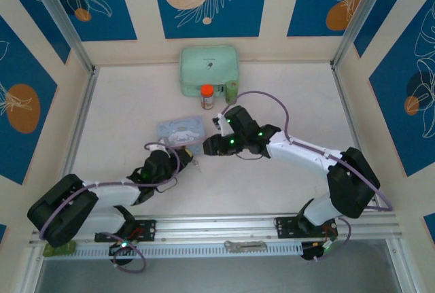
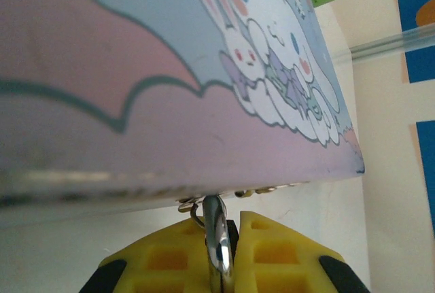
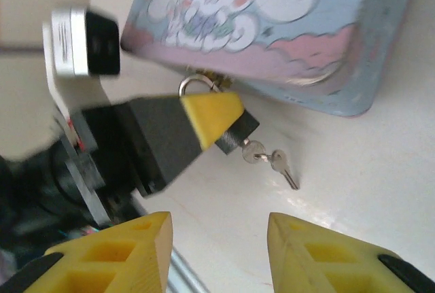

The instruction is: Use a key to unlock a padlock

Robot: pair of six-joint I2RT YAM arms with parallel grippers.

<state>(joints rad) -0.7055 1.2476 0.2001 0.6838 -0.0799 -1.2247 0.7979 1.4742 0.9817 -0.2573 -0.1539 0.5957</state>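
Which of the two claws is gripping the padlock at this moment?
The left claw: it is shut on the padlock at the edge of the cartoon tin. The right claw is open and empty, facing the key.

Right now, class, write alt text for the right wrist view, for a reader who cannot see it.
The left gripper clamps a small dark padlock at the edge of a light-blue cartoon tin, with small silvery keys at the padlock's base on the white table. The right gripper stands open below, holding nothing.
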